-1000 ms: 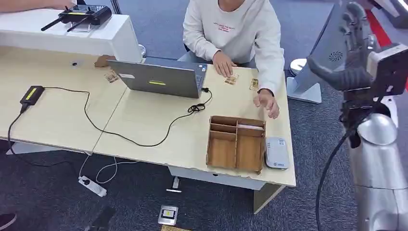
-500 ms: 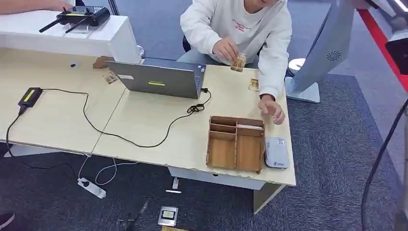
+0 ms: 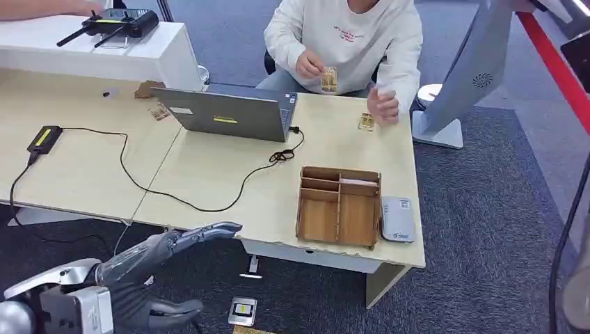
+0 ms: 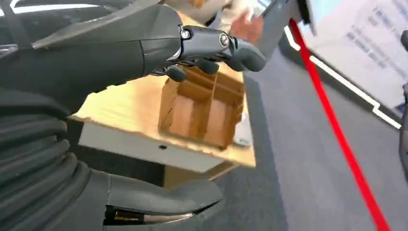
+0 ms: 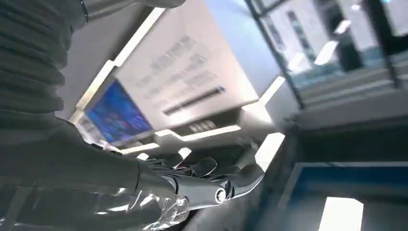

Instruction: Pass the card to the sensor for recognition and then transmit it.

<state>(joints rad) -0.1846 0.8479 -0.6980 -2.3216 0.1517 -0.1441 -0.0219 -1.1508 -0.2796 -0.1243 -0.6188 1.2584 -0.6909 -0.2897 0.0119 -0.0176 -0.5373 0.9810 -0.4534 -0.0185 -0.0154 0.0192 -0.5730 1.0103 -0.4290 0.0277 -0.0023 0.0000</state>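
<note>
Left hand (image 3: pixel 149 268) raised, fingers extended (empty); right hand (image 5: pixel 192 185) open too.

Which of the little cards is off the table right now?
The card held up in the seated person's hand; the other cards, near the table's far edge and behind the laptop, lie flat.

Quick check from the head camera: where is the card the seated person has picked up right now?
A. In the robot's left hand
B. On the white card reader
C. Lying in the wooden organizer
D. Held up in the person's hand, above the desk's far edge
D. The card is pinched upright in the person's hand, while the robot's left hand is empty below the desk's near edge.
</note>
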